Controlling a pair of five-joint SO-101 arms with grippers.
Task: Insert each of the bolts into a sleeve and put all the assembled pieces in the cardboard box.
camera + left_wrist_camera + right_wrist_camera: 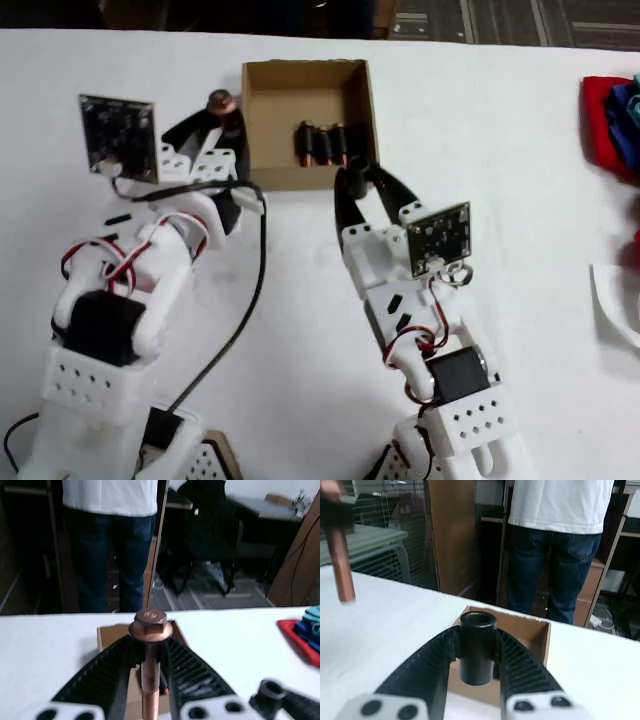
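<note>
My left gripper point(222, 122) is shut on a copper bolt point(149, 660), held upright with its hex head point(220, 100) on top, just left of the cardboard box point(262, 105). My right gripper point(358, 178) is shut on a black sleeve point(478, 647), held upright with its open bore facing up, at the box's near wall. The sleeve also appears off to the side in the left wrist view point(270, 691), and the bolt's shank in the right wrist view point(340, 562). Several assembled bolt-and-sleeve pieces point(322, 143) lie side by side inside the box.
The box stands at the back middle of the white table point(500, 150). Red and blue cloth point(612, 110) lies at the right edge, with a white object point(618, 300) below it. A black cable point(245, 300) runs between the arms.
</note>
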